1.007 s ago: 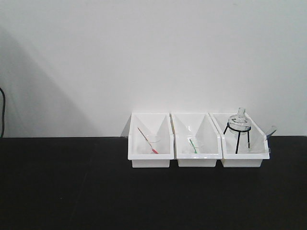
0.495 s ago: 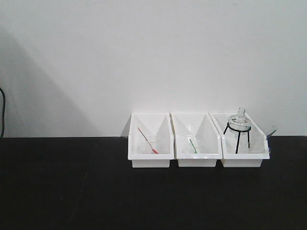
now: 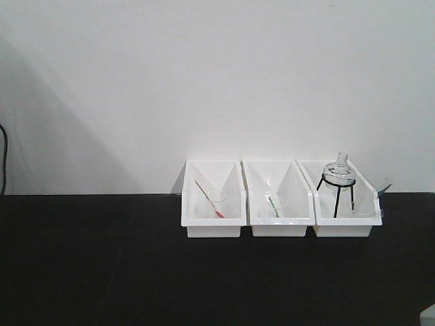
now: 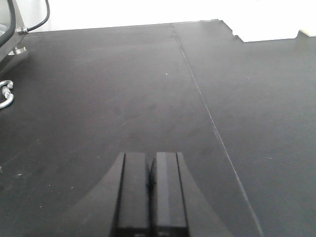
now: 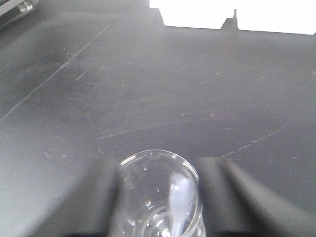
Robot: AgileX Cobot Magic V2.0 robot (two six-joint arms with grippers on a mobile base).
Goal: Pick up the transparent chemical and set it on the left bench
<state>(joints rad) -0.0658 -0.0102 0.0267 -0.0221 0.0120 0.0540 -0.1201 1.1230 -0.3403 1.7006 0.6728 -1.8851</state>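
In the right wrist view a clear glass beaker [image 5: 157,195] with a pale dropper [image 5: 178,197] inside stands between my right gripper's [image 5: 160,173] blurred dark fingers [image 5: 98,197], which are shut on it above the black bench [image 5: 163,89]. This is the transparent chemical. My left gripper [image 4: 150,163] is shut with its two black fingers [image 4: 134,192] pressed together and nothing between them, low over the black bench [image 4: 123,89]. Neither gripper shows clearly in the front view.
Three white bins stand in a row at the back: the left bin [image 3: 212,227] holds a beaker with a red stick, the middle bin [image 3: 279,227] one with a green stick, the right bin [image 3: 343,227] a flask on a black tripod [image 3: 338,178]. A metal hook [image 4: 5,96] lies at the left.
A small grey shape has come into the front view's bottom right corner. The bins and their contents have not moved.
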